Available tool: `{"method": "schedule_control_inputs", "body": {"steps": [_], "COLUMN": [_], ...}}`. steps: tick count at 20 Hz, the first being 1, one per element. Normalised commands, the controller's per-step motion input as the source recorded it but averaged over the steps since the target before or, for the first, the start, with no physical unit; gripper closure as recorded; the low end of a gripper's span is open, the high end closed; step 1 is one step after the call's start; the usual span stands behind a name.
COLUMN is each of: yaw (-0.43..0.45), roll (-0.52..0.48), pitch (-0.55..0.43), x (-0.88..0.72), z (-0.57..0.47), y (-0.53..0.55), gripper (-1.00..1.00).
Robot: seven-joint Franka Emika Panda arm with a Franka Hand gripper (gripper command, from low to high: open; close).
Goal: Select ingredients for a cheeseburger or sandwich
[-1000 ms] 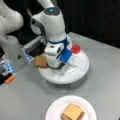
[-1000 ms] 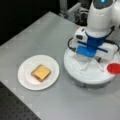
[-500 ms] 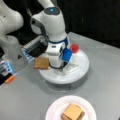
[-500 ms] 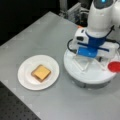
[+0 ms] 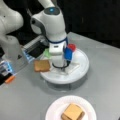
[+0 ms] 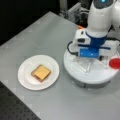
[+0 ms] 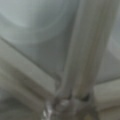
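My gripper reaches down to the surface of the round white tray near its middle; it also shows in a front view. A tan-brown bread square lies at the tray's left rim, apart from the gripper. Whatever lies under the gripper is hidden by the arm. On the white paper plate sits the sandwich, a small stack topped by a tan square. Plate and sandwich also show in the other front view. The wrist view shows blurred tray surface and divider bars meeting at a hub close up.
A red round disc and a green piece lie on the tray's far side; the red disc sits at the tray's right edge in a front view. My own white robot base stands at the left. An orange item lies near it.
The arm stays down over the tray. The red disc sits slightly higher in a front view than a second ago. The plate and stack are unchanged.
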Motion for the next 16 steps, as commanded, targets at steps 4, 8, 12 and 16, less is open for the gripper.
{"method": "schedule_control_inputs", "body": {"steps": [4, 8, 12, 16], "yaw": [0.313, 0.272, 0.313, 0.365], "roll": [0.057, 0.053, 0.054, 0.048], "pitch": [-0.009, -0.040, -0.021, 0.001], "x": [-0.22, -0.23, -0.23, -0.19], "z": [-0.07, -0.14, -0.13, -0.10], "y": [-0.05, 0.03, 0.10, 0.11], "gripper": [-1.00, -1.00, -1.00, -1.00]}}
